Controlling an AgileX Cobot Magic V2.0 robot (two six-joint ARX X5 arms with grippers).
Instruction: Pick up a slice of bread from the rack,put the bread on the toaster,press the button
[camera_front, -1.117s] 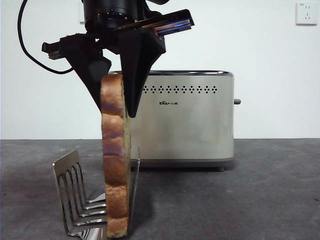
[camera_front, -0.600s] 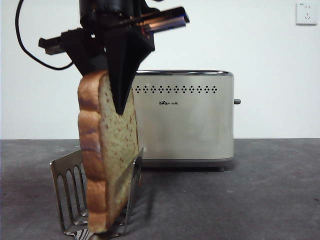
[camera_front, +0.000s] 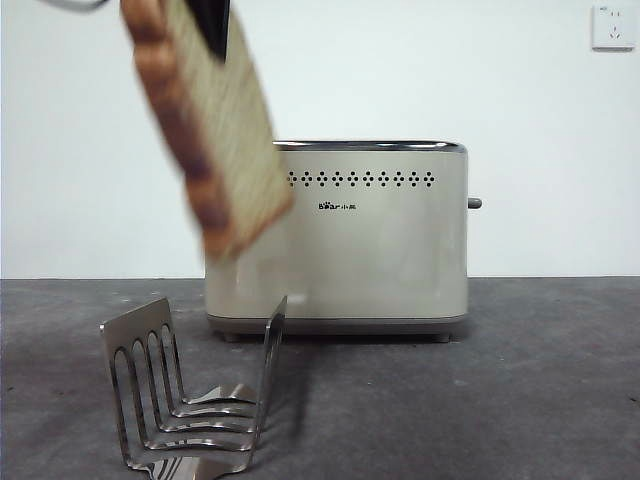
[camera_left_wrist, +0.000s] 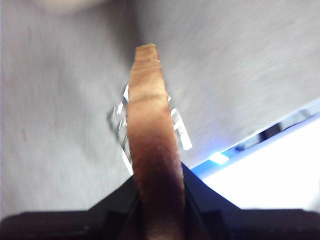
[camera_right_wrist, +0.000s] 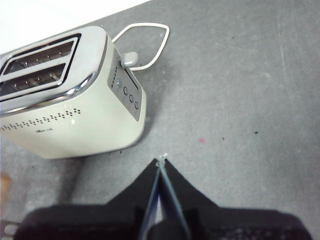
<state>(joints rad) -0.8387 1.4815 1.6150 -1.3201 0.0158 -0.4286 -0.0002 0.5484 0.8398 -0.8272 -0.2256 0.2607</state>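
Left claw (camera_left_wrist: 159, 200) clamping slice of bread (camera_front: 205, 130)

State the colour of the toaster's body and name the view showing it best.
Cream, with a chrome top rim: the toaster shows best in the front view.

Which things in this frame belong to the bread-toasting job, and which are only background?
Job:
slice of bread, clamped in the left gripper, lifted clear of the rack
toaster, both slots empty
button
right gripper, waiting shut above the table

Background:
wall socket
toaster's cord
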